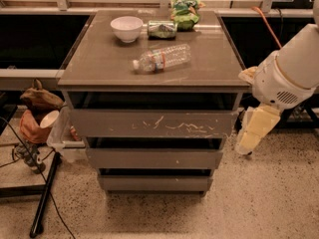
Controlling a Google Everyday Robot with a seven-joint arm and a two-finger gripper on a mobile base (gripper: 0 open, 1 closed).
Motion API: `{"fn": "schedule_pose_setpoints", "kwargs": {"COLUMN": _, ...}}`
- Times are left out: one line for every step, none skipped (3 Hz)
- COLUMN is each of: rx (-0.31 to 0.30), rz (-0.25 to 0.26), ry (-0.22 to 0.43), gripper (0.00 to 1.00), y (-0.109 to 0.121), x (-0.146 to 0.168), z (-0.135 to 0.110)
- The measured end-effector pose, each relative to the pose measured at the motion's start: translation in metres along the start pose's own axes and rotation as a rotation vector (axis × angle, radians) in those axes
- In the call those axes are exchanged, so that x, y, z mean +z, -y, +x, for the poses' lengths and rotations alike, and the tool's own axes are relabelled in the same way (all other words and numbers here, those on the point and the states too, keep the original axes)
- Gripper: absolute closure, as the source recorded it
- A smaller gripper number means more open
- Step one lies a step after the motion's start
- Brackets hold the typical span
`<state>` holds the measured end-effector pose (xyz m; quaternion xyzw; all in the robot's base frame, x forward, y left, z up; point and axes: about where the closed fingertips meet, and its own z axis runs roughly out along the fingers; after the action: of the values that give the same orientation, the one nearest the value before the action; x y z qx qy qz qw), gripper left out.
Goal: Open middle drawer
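The middle drawer (154, 159) is the plain grey-brown front between the taller scratched top drawer (153, 123) and the narrow bottom drawer (155, 183) of the cabinet. It sits flush and closed, with a dark gap above it. My gripper (247, 146), cream-coloured, hangs down from the white arm (286, 76) just to the right of the cabinet. It is level with the top and middle drawers and touches nothing.
On the cabinet top (99, 68) lie a plastic bottle (162, 58), a white bowl (126, 28), a can (162, 29) and a green bag (185, 11). A brown bag (37, 113), a plastic bin (62, 138) and cables with a stand (45, 193) are at the left.
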<state>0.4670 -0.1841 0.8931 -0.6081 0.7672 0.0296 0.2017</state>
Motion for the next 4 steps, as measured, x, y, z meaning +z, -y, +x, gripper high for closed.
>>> {"fn": "schedule_pose_setpoints", "kwargs": {"rx": 0.000, "rz": 0.000, "ry": 0.000, "gripper": 0.00, "y": 0.000, "x": 0.000, "z": 0.000}}
{"fn": "schedule_pose_setpoints", "kwargs": {"rx": -0.001, "rz": -0.001, "ry": 0.044, "gripper": 0.00, "y": 0.000, "x": 0.030, "z": 0.002}}
{"fn": "schedule_pose_setpoints", "kwargs": {"rx": 0.013, "rz": -0.022, "ry": 0.093, "gripper": 0.00, "y": -0.012, "x": 0.103, "z": 0.006}}
{"fn": "schedule_pose_setpoints", "kwargs": {"rx": 0.007, "rz": -0.013, "ry": 0.128, "gripper": 0.00, "y": -0.019, "x": 0.168, "z": 0.002}}
